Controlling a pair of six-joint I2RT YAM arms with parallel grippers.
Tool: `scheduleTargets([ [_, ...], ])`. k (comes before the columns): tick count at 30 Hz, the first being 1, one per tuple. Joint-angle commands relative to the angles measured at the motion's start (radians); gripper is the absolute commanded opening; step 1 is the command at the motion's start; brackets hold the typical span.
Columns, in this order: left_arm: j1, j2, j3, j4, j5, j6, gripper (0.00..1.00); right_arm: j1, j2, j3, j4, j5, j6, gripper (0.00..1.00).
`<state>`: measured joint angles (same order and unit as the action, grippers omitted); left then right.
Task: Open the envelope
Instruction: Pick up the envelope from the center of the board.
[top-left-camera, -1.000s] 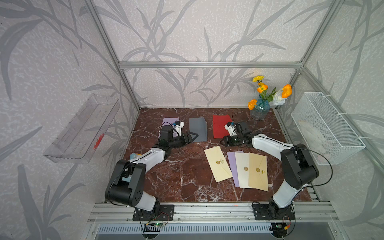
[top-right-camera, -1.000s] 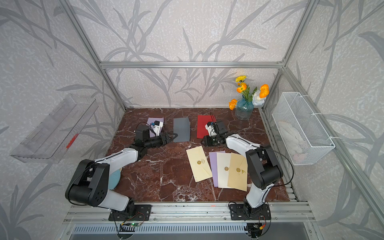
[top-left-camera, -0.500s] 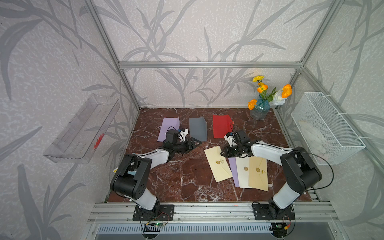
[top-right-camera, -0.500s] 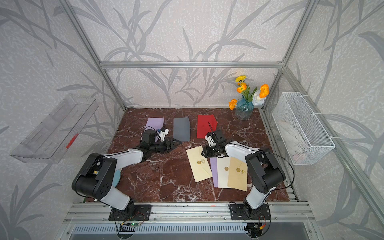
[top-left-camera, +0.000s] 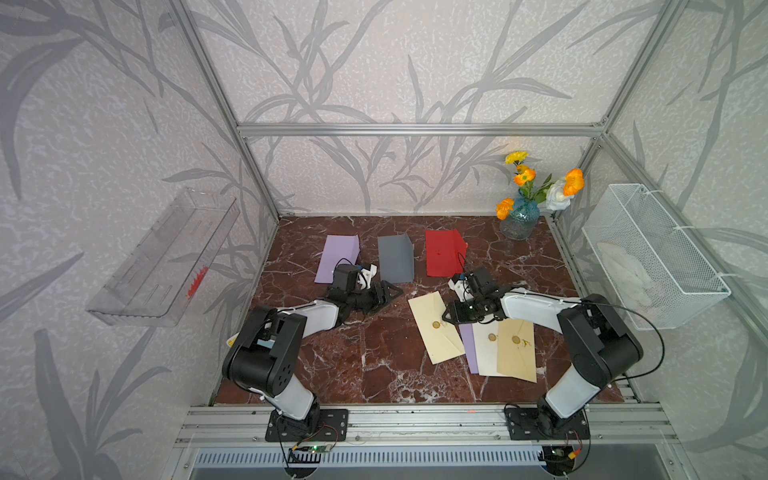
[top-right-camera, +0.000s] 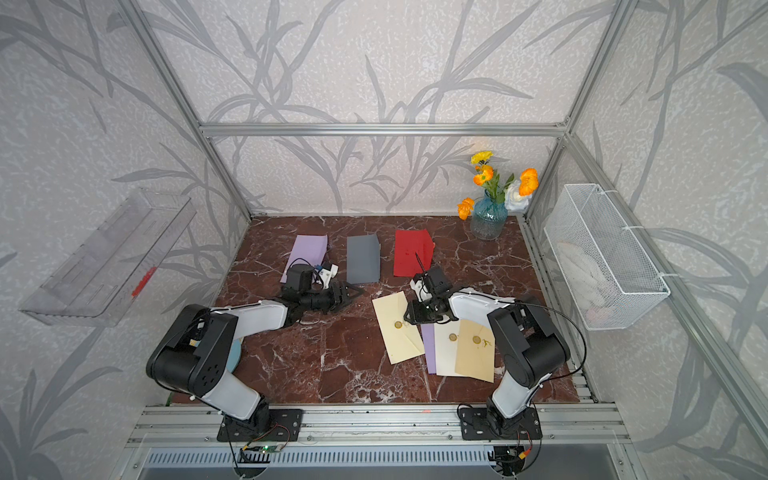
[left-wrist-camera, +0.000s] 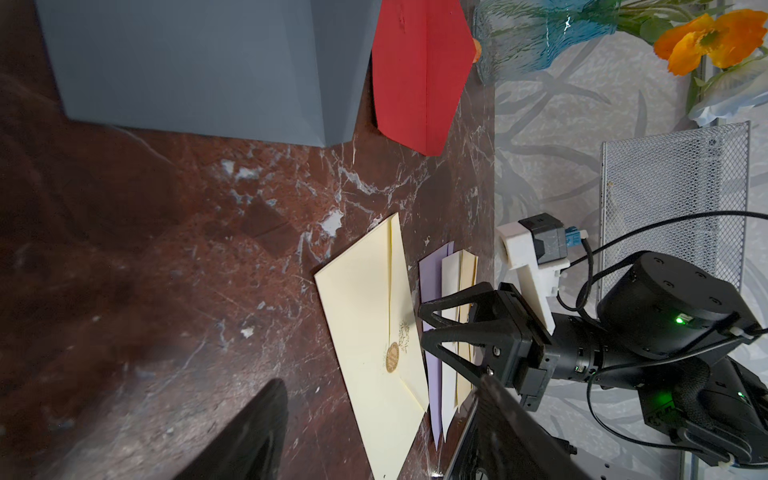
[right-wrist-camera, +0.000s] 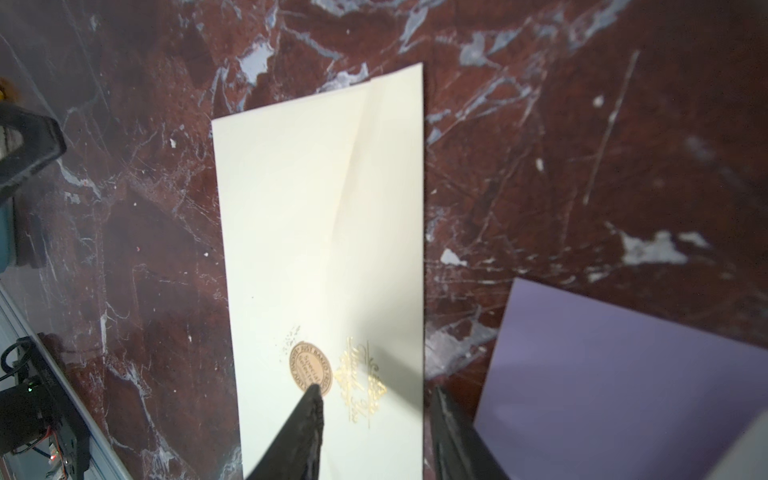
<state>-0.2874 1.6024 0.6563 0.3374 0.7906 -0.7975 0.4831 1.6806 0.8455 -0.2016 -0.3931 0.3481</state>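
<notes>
A dark red marble table (top-left-camera: 365, 357) fills the floor of a metal-framed cell whose walls carry grey leaf-pattern paper. A clear plastic shelf (top-left-camera: 166, 257) hangs on one side wall and a white wire basket (top-left-camera: 648, 249) on the opposite one. A blue glass vase (top-left-camera: 519, 220) of orange and yellow flowers stands in the far corner near the basket. Along the back of the table lie a lilac envelope (top-left-camera: 338, 255), a grey envelope (top-left-camera: 395, 257) and a red envelope (top-left-camera: 444, 257), apart from each other. The cream envelope (top-left-camera: 432, 332) lies flat and slanted near the middle of the table, its flap shut under a round gold sticker (top-left-camera: 436, 324). Just beside it, toward the right arm, is a fan of three overlapping envelopes: purple (top-left-camera: 468, 345), white (top-left-camera: 486, 353) and tan (top-left-camera: 517, 353). The right end effector (top-left-camera: 446, 318) is low over the cream envelope with its jaws parted. In the right wrist view one fingertip (right-wrist-camera: 309, 415) meets the edge of the sticker while the other stands just past the envelope's long edge, so nothing is pinched. The left end effector (top-left-camera: 392, 296) sits over bare marble between the grey envelope and the cream one, jaws spread wide and empty, pointing toward the cream envelope.
</notes>
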Motion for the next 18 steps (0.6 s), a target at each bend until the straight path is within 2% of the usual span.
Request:
scheduleTargets([
  [1,-0.007,0.001,-0.020,-0.027,0.025,0.000,0.71,0.015,0.008,-0.016,0.004,-0.007,0.006,0.43],
  [18,-0.007,-0.008,-0.081,-0.101,0.030,-0.002,0.70,0.127,0.090,-0.007,0.108,-0.083,0.107,0.44],
])
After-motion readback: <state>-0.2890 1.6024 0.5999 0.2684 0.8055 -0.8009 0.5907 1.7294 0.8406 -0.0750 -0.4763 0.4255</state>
